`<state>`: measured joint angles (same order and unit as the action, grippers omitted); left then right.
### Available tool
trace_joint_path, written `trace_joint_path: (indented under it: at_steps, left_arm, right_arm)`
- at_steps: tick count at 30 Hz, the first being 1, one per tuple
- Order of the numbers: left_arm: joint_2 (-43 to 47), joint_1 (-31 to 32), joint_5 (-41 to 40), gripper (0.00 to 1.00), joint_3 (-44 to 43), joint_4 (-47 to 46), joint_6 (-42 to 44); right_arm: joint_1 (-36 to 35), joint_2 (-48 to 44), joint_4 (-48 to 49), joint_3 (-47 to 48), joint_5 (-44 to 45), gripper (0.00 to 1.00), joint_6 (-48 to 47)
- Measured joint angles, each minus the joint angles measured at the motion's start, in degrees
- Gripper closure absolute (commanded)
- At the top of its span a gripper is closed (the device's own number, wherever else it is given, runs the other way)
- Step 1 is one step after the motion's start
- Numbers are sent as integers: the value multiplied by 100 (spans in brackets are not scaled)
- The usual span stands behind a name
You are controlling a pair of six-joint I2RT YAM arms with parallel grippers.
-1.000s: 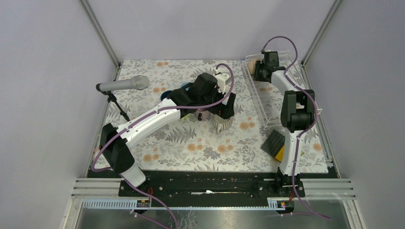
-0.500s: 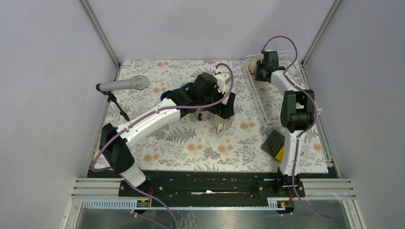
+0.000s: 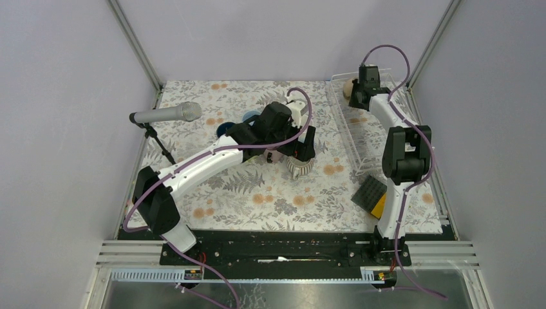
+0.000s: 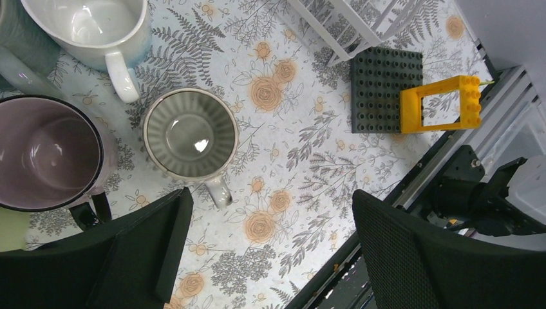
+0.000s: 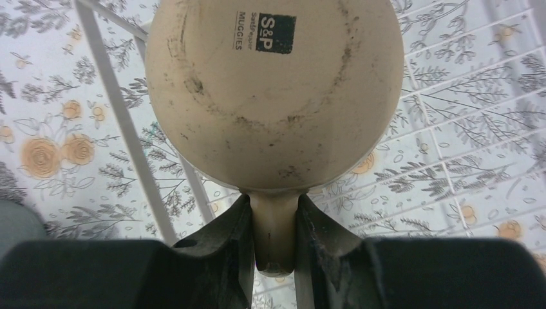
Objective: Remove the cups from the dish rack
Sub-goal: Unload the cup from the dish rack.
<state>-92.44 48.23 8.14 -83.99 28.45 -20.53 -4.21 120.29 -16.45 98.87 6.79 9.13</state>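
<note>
Floral-printed cloth [image 3: 257, 193] forms the whole work surface, enclosed by plain grey panels [image 3: 71, 96] on metal framing [image 3: 134, 42]. Just beside the near end of the dish rack [image 3: 346, 132] lies a black studded pad [image 3: 368, 192]. The left wrist view shows a yellow brick frame [image 4: 441, 103] against the pad's edge.

Left of the rack, well apart from it, the left gripper [image 4: 270, 199] hangs with jaws spread wide and empty. It is above a striped mug [image 4: 190, 141], which stands upright near a pink mug [image 4: 45, 154] and a pale mug [image 4: 90, 26].

At the rack's far end, the right gripper [image 5: 273, 219] is clamped on the handle of the tan mug [image 5: 273, 90]. Only the right wrist view shows that grip and the stamped, scuffed base.
</note>
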Motion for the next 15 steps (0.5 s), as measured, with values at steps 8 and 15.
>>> trace_joint_path:
  at_steps: [8,15]
  left_arm:
    - [337,-55,-11,1,498,-570,-533]
    - [1034,-129,-90,1,1554,-1438,-1388]
  right_arm:
    - [0,-1021,-245,-317,61,100,291]
    - [-74,-2264,-525,-1051,-63,100,619]
